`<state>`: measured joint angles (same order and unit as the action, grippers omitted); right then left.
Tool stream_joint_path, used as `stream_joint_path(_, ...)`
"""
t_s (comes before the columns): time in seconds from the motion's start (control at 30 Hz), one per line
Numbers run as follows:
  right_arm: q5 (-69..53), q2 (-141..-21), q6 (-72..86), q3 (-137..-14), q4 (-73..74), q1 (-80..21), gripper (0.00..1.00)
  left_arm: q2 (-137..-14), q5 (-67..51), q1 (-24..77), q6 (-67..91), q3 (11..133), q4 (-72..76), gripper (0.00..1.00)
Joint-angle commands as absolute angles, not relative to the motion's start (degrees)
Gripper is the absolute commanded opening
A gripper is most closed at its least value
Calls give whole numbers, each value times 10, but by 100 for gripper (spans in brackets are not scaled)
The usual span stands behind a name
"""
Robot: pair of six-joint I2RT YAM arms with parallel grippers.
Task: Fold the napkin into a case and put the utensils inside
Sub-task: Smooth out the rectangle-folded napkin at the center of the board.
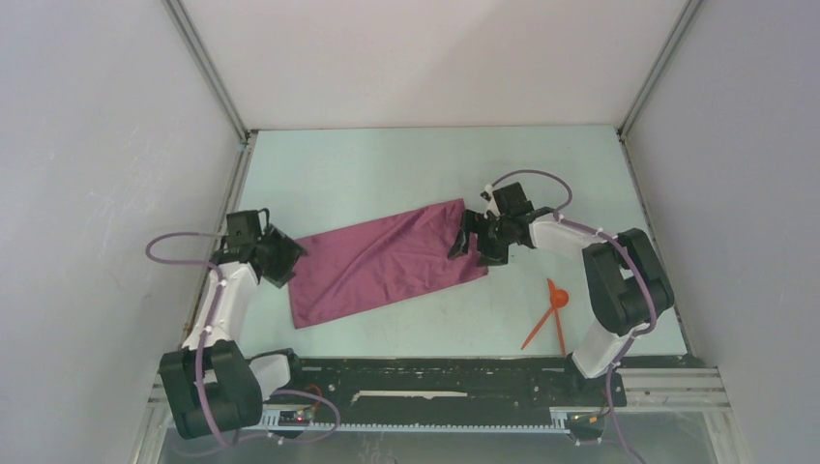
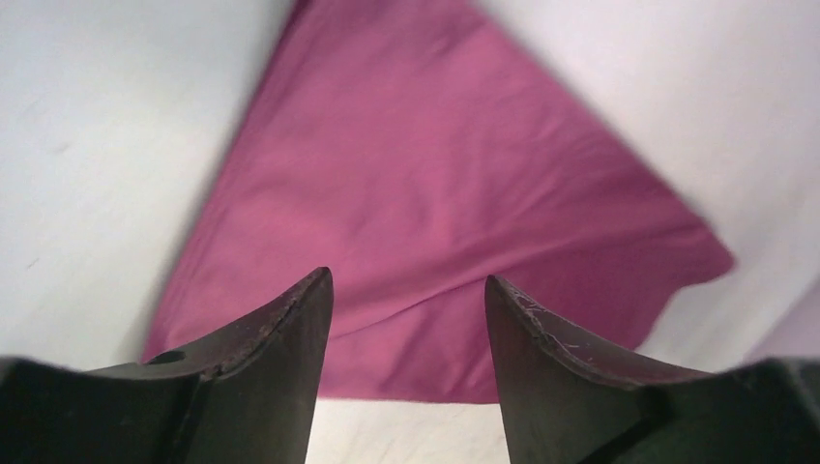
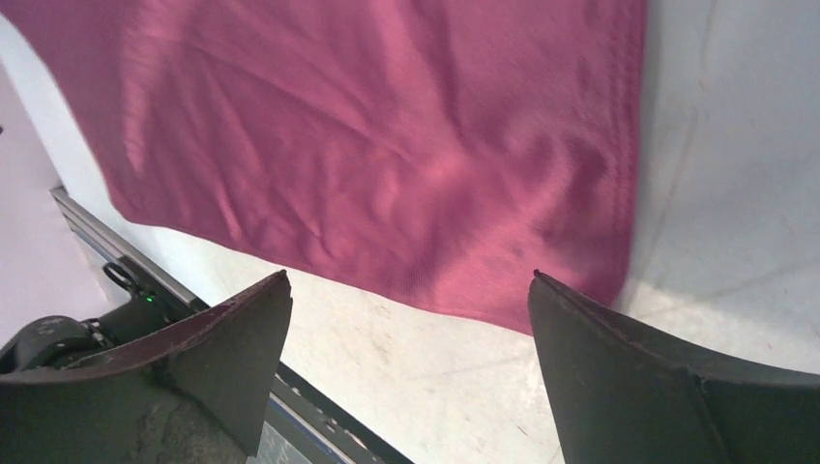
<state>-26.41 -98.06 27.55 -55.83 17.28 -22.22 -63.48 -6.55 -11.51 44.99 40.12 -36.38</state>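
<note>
The plum-purple napkin (image 1: 387,261) lies flat on the table as a long, slightly slanted strip. My left gripper (image 1: 287,259) is open at its left end; in the left wrist view (image 2: 406,280) the jaws stand apart above the napkin (image 2: 435,174) edge, holding nothing. My right gripper (image 1: 471,246) is open at the napkin's right end; in the right wrist view (image 3: 411,280) the jaws stand wide apart over the napkin (image 3: 387,145) edge and corner. The orange-red spoon (image 1: 556,300) and stick (image 1: 559,333) lie crossed on the table near the right arm, apart from the napkin.
The pale table (image 1: 387,164) is boxed in by white walls at the left, back and right. A black rail (image 1: 435,382) runs along the near edge and also shows in the right wrist view (image 3: 319,416).
</note>
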Motion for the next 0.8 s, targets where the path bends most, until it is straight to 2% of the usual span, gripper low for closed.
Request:
stream_joint_path(0.0,-259,-949,317,-615,108,-217,100,-689,-176,-129,448,427,-235,65)
stream_joint_path(0.1,-281,-1001,354,-632,21,-202,100,-763,-206,-146,452,453,-180,64)
stream_joint_path(0.27,-298,-1078,380,-704,-24,-196,100,-848,-207,-161,445,498,-124,65)
stream_joint_path(0.43,-311,-1132,383,-774,-9,-193,100,-918,-210,-170,453,519,-103,65)
stream_joint_path(0.77,-307,-1219,377,-822,-16,-170,100,-1011,-186,-192,443,581,-124,66)
